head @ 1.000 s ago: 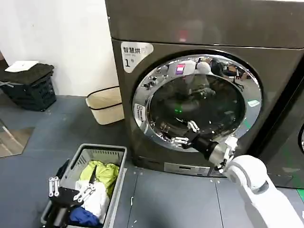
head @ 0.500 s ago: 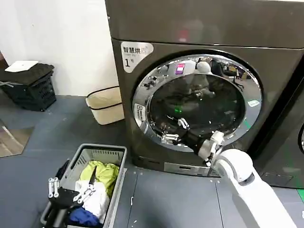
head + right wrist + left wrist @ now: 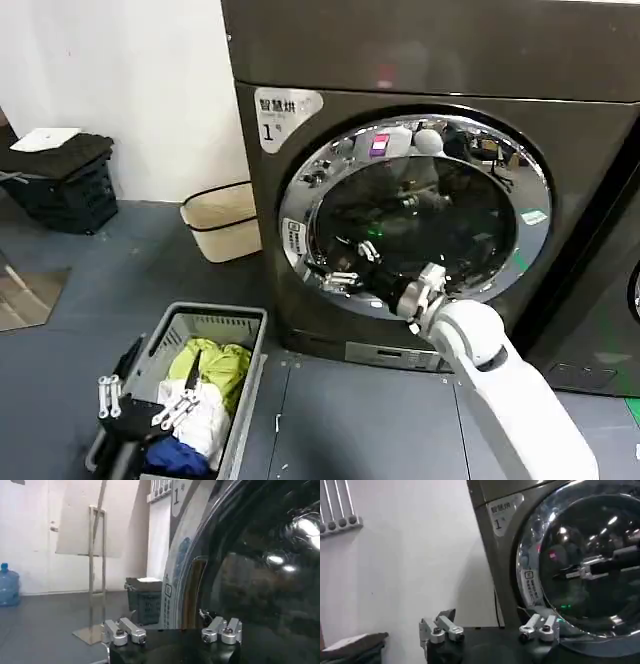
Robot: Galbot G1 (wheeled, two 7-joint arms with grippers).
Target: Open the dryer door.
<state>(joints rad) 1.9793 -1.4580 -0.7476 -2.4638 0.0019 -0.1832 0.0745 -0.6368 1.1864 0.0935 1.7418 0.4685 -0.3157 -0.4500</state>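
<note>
Head view shows the right gripper (image 3: 340, 270), fingers spread, at the lower left chrome rim of the shut dryer door (image 3: 300, 215), while the left gripper (image 3: 140, 400), also spread, hangs over the laundry basket (image 3: 250, 385).

A white label (image 3: 287, 113) at the upper left corner of the dryer (image 3: 300, 60) front carries a large "1" under a line of Chinese characters. Small stickers on the dryer door (image 3: 415, 210) rim bear print too small to read.
</note>
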